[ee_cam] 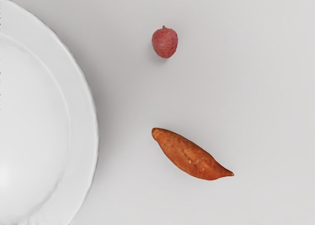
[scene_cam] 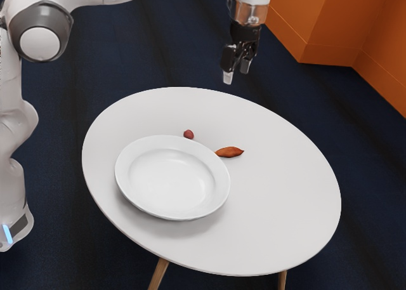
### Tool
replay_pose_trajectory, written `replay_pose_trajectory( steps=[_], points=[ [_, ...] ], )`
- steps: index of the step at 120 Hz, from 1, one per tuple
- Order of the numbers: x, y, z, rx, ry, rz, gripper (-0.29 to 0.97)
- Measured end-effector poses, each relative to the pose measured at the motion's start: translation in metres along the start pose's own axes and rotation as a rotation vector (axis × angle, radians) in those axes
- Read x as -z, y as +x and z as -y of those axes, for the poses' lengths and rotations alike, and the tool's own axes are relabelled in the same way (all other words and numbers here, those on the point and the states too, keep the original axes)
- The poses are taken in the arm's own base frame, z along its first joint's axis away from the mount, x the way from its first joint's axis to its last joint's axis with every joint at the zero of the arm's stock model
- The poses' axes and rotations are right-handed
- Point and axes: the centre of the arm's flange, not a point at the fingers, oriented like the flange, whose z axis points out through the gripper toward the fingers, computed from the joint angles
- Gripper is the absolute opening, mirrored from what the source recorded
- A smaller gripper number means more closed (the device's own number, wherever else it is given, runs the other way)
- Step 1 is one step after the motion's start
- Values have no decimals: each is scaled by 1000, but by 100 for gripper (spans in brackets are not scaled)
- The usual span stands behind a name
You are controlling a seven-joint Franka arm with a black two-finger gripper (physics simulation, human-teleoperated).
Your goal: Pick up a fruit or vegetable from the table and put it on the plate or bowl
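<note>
High over the table's (scene_cam: 285, 195) far edge, the gripper (scene_cam: 235, 72) hangs with fingers apart, holding nothing. Toward the table's middle a sweet potato (scene_cam: 229, 152) (ee_cam: 189, 154) and a lychee (scene_cam: 189, 134) (ee_cam: 164, 42) lie near each other, both just off the plate's (scene_cam: 127, 176) (ee_cam: 84, 136) rim.

Soft, even light is coming from above and is making the white table (scene_cam: 279, 195) look very bright. The plate (scene_cam: 130, 179) is throwing a grey, soft-edged shadow on the table just under its rim, on the side nearer to me. Inside the plate a pale sheen is showing, without any hard glare. Beside the plate, the red fruit (ee_cam: 164, 42) and the sweet potato (ee_cam: 189, 154) are casting only thin, faint shadows close against them. Beyond the plate, the dark floor (scene_cam: 158, 42) is looking dim.
</note>
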Motion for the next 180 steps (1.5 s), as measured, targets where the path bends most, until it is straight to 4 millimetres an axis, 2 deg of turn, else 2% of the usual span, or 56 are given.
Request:
replay_pose_trajectory(
  steps=[16,23,37,44,55,68,75,86,96,103,109,116,130,136,152,168,180],
  points=[
    [-3,-11,6,7,14,13,68],
    [5,-12,5,-12,12,44,68],
    [6,-15,4,-143,12,57,68],
    [-4,-17,-2,-229,21,48,68],
    [-31,-16,-24,-371,43,33,68],
    [-53,-13,-46,-573,38,30,68],
    [-64,-28,-42,-723,37,34,68],
    [-88,-37,-50,-934,38,18,68],
    [-111,-25,-63,-1101,25,1,68],
    [-110,-14,-67,-1210,-6,1,68],
    [-112,-12,-69,-1309,-26,-5,68],
    [-121,-20,-69,-1438,-35,-16,68],
    [-155,-38,-76,-1685,-39,-16,68],
    [-167,-39,-81,-1761,-40,-21,68],
    [-189,-22,-103,-1902,-33,-40,68],
    [-202,-31,-104,-2052,-38,-45,67],
    [-219,-37,-107,-2142,-29,-39,67]
  ],
)
